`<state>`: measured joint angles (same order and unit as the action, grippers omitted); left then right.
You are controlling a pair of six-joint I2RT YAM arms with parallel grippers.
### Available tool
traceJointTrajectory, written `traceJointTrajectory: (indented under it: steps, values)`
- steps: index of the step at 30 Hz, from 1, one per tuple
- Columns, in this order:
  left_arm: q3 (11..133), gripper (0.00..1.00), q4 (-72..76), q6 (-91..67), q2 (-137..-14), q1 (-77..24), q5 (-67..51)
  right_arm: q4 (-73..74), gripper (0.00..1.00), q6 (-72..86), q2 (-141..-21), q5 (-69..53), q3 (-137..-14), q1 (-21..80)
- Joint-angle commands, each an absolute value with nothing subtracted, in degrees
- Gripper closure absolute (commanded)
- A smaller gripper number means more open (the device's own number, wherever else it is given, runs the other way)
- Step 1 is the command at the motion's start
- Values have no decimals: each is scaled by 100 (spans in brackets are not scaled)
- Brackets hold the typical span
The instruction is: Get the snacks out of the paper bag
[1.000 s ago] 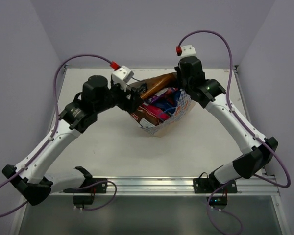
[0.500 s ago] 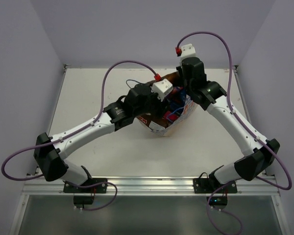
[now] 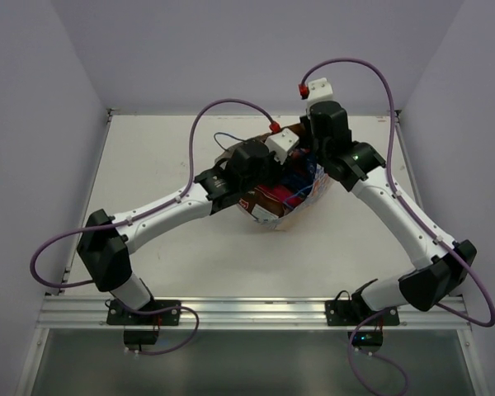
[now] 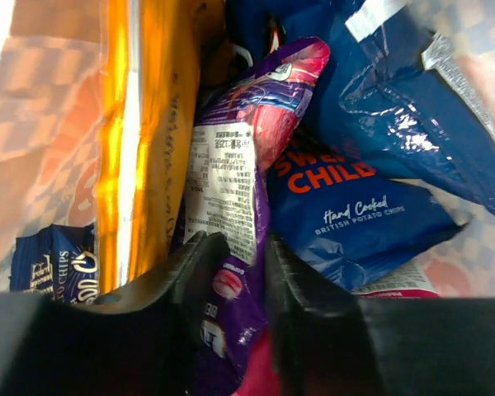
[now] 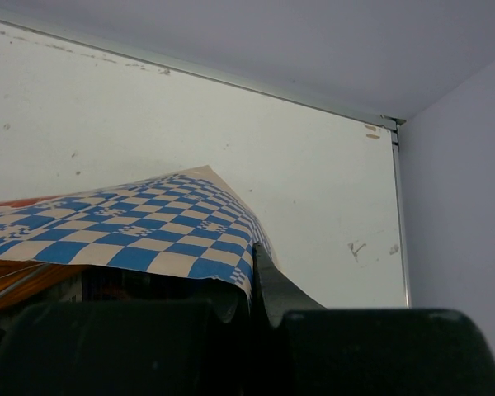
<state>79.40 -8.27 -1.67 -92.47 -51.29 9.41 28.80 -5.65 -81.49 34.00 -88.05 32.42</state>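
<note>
The paper bag (image 3: 304, 203) stands at the table's centre, its mouth open upward, with snacks inside. My left gripper (image 4: 243, 266) is down inside the bag, its fingers closed on a purple-and-magenta packet (image 4: 231, 165). An orange packet (image 4: 148, 124) stands left of it. Dark blue chip packets (image 4: 355, 214) lie to its right, and a small dark blue one (image 4: 54, 256) sits at lower left. A brown-and-white chip bag (image 3: 266, 199) shows in the top view. My right gripper (image 5: 254, 285) is shut on the bag's blue-white checkered rim (image 5: 148, 231) and holds it open.
The bag's tan inner wall (image 4: 41, 124) closes in on the left gripper. A raised metal edge (image 5: 231, 78) runs along the table's far side, with purple walls behind. Both arms cross over the bag in the top view, cables looping above.
My left arm swung from the bag's left side to over its mouth and reached in, closing on the purple packet. My right gripper kept hold of the rim.
</note>
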Motion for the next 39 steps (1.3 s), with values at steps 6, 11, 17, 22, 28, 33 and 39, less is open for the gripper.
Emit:
traceJointTrajectory:
  steps: [6, 11, 17, 22, 28, 33, 39]
  values:
    - [8235, 100, -729, -53, -9238, -5142, 932, 1986, 100, -563, -7585, 3674, -8737, 3112]
    - [8937, 100, -1754, -246, -8518, -5142, 914, 1986, 100, -484, -7480, 3656, -8473, 2857]
    - [9194, 100, -2767, -299, -7516, -5115, 2090, 1969, 100, -395, -7216, 3551, -8148, 2418]
    - [8351, 100, -3173, -536, -6602, -4414, 2900, 1916, 100, -510, -7075, 3595, -8069, 2347]
    - [6620, 100, -2331, -483, -6143, -3253, 2454, 1793, 100, -712, -6970, 3481, -8156, 2355]
    - [5819, 100, -1056, -694, -6967, -2410, 1856, 1740, 100, -773, -6970, 3270, -8209, 2355]
    - [6151, 89, -475, -1019, -8110, -1916, 1872, 1714, 100, -765, -6978, 2910, -8147, 2347]
